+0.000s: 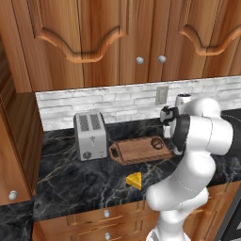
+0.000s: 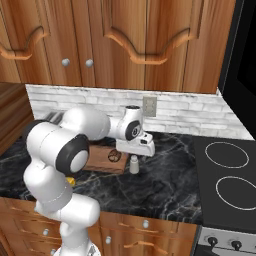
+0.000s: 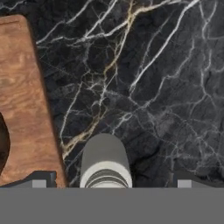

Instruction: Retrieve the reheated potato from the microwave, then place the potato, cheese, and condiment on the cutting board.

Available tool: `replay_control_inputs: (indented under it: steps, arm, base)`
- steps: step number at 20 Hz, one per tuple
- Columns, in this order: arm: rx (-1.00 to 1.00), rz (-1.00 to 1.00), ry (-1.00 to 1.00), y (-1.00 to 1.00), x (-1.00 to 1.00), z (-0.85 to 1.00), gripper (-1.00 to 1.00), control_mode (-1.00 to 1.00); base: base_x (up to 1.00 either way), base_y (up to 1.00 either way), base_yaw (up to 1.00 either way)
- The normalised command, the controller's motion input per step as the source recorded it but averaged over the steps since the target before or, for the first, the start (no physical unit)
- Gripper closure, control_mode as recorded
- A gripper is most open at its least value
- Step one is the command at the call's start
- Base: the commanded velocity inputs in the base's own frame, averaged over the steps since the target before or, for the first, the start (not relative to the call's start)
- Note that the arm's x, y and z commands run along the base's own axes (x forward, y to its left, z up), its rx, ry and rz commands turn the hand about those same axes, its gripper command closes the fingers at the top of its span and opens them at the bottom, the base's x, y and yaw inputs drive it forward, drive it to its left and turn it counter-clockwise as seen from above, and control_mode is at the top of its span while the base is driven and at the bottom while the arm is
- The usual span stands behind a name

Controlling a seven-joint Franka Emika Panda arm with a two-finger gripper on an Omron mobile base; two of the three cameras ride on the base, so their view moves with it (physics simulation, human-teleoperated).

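Observation:
The potato (image 1: 156, 143) (image 2: 114, 156), a dark mottled ball, lies on the reddish-brown cutting board (image 1: 134, 151) (image 2: 100, 161) (image 3: 22, 100) near its right end. A yellow cheese wedge (image 1: 134, 180) sits on the counter in front of the board. The condiment, a small grey-white shaker (image 2: 134, 164) (image 3: 105, 162), stands upright on the counter just right of the board. My gripper (image 2: 134, 154) (image 3: 113, 180) hangs open directly over the shaker, one fingertip (image 3: 41, 179) on each side of it, apart from it. A black edge of the microwave (image 2: 244, 55) shows at the upper right.
A silver toaster (image 1: 90, 135) stands left of the board against the white brick backsplash. The black stovetop (image 2: 227, 175) with ring burners lies to the right. Wooden cabinets (image 1: 117, 37) hang overhead. Dark marble counter (image 3: 153, 87) runs between shaker and stove.

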Motion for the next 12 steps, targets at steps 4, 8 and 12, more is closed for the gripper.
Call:
replay_control_inputs:
  steps: [4, 8, 12]
  arm:
    - [0.04, -0.01, 0.05, -0.04, 0.13, -0.23, -1.00, -1.00]
    - [0.03, -0.02, 0.06, -0.07, -0.02, -0.14, -1.00, -1.00]
    - [0.02, -0.03, 0.01, 0.00, -0.01, -0.03, -1.00, -1.00]
  base:
    - [0.00, 0.00, 0.00]
    - [0.00, 0.00, 0.00]
    - [0.00, 0.00, 0.00]
